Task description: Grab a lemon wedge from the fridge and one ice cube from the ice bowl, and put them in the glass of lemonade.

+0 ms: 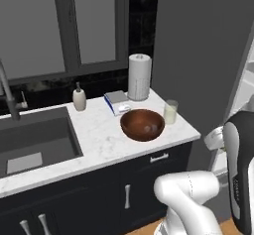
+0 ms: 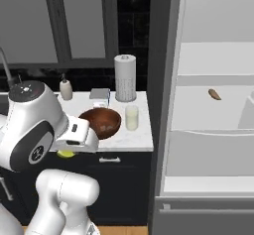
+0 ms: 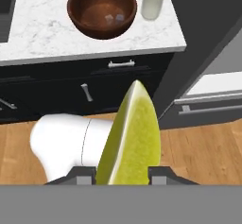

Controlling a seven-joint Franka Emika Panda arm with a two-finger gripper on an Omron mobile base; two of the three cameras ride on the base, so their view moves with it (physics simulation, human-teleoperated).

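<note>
My gripper (image 3: 121, 173) is shut on the lemon wedge (image 3: 132, 138), a yellow-green piece standing upright between the dark fingertips (image 3: 82, 173). From the right base the lemon wedge (image 2: 65, 153) peeks out under the hand, in front of the dark cabinets and below counter height. The reddish-brown ice bowl (image 3: 102, 9) sits on the marble counter with two pale ice cubes (image 3: 113, 17) inside. The glass of lemonade (image 3: 153, 0) stands just right of it. Both also show as the ice bowl (image 1: 142, 125) (image 2: 101, 121) and the glass (image 1: 170, 112) (image 2: 131, 117). The fridge (image 2: 208, 130) stands open.
A paper towel roll (image 2: 125, 78), soap bottle (image 2: 65, 89) and blue-white box (image 1: 116, 101) stand behind the bowl. The sink (image 1: 34, 140) lies to the left. A small orange-brown item (image 2: 215, 94) rests on a fridge shelf. Wooden floor (image 3: 198, 147) lies under the hand.
</note>
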